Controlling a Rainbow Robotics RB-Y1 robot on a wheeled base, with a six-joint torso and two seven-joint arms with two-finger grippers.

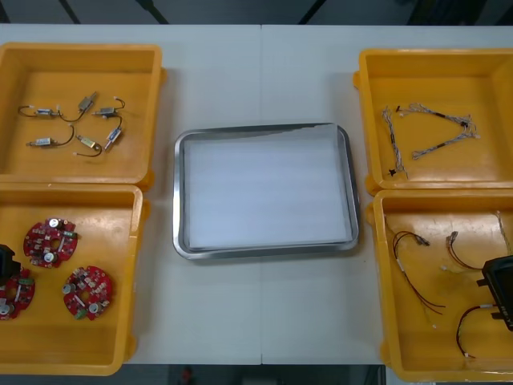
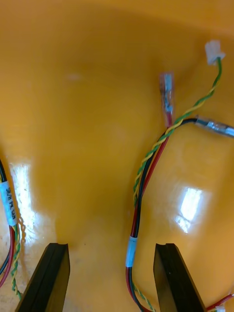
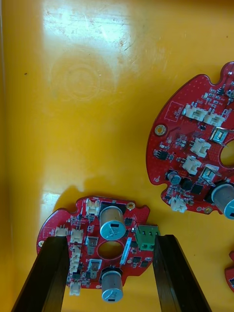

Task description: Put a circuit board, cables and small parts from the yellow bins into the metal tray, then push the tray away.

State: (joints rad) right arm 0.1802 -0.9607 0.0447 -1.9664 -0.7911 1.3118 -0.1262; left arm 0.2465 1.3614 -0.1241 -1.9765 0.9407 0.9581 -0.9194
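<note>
Your left hand (image 3: 113, 273) hangs released, fingers either side of a circuit board (image 3: 105, 243) in the near left bin (image 1: 112, 224); your right hand (image 2: 111, 278), released too, straddles a cable (image 2: 139, 195) in the near right bin (image 1: 473, 210)

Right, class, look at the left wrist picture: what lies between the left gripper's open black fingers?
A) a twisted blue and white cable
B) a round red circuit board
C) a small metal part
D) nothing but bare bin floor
B: the left gripper has its fingers standing apart on either side of a round red circuit board that lies on the floor of a yellow bin.
</note>
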